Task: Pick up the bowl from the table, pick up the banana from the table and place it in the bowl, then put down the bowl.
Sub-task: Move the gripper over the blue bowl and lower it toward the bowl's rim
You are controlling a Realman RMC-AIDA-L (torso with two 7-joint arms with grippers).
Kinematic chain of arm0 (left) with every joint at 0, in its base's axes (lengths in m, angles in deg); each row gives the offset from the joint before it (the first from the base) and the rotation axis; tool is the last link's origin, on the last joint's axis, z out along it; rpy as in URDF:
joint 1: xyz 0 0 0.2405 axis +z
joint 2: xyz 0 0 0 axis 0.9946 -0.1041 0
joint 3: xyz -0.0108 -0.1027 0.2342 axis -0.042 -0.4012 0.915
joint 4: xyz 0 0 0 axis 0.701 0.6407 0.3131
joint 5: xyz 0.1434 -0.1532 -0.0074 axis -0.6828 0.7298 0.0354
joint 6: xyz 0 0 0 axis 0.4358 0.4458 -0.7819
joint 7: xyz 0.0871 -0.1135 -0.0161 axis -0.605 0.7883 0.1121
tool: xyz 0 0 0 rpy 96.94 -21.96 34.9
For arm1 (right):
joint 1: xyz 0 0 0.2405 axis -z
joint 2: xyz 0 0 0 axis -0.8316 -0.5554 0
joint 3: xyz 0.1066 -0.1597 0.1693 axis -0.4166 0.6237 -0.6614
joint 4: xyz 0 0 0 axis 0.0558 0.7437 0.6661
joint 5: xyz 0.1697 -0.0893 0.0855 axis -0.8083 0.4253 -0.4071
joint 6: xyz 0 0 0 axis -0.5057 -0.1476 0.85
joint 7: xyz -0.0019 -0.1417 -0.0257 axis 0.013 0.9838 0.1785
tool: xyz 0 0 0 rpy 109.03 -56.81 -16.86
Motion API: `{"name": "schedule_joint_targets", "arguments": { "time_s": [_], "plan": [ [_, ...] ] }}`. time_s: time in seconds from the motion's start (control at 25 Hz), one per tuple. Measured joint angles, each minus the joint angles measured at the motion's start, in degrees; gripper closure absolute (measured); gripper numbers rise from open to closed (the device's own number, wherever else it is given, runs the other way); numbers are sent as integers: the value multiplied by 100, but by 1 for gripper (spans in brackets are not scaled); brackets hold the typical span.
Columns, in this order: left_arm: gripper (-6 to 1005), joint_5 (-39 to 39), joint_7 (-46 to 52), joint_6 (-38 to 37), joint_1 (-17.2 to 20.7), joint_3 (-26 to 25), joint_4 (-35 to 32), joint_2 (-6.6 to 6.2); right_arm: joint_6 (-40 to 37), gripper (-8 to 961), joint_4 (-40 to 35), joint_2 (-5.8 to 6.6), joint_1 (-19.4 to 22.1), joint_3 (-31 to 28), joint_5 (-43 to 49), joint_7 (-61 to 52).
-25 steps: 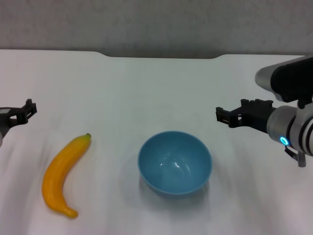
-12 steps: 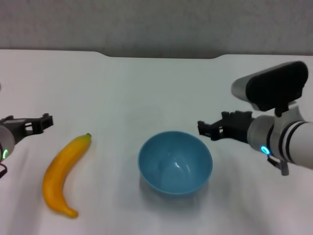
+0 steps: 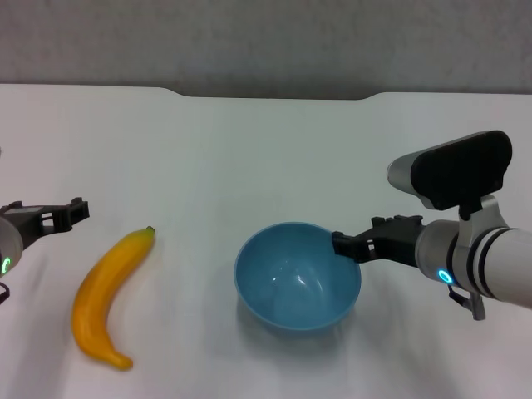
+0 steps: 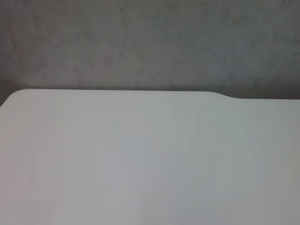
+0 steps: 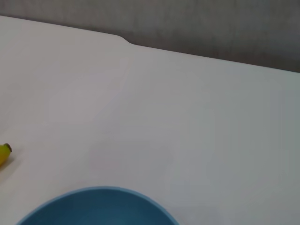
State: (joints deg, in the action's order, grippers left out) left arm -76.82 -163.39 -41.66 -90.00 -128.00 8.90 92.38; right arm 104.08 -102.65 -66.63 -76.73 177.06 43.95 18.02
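The light-blue bowl (image 3: 297, 276) stands upright on the white table (image 3: 266, 158), near its front middle. My right gripper (image 3: 342, 244) is open, its tips right at the bowl's right rim. The right wrist view shows the bowl's rim (image 5: 96, 201) close below the camera, and the banana's stem tip (image 5: 3, 153) at that picture's edge. The yellow banana (image 3: 106, 293) lies left of the bowl, its dark stem pointing away from me. Open and holding nothing, my left gripper (image 3: 73, 211) hovers just left of the banana's stem end.
The table's far edge has a shallow notch (image 3: 274, 94) with a grey wall behind it. The left wrist view shows only bare tabletop (image 4: 150, 159) and that far edge.
My right gripper has come in leftward and down from the right side to the bowl's rim. The left gripper moved right toward the banana, then held. Bowl and banana have not moved.
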Motion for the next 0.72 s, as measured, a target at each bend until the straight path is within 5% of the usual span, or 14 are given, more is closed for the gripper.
{"name": "schedule_joint_targets", "arguments": {
  "time_s": [0.72],
  "plan": [
    [109, -44, 0, 41, 62, -86, -78, 20, -448, 273, 695, -23, -56, 300, -269, -152]
  ]
}}
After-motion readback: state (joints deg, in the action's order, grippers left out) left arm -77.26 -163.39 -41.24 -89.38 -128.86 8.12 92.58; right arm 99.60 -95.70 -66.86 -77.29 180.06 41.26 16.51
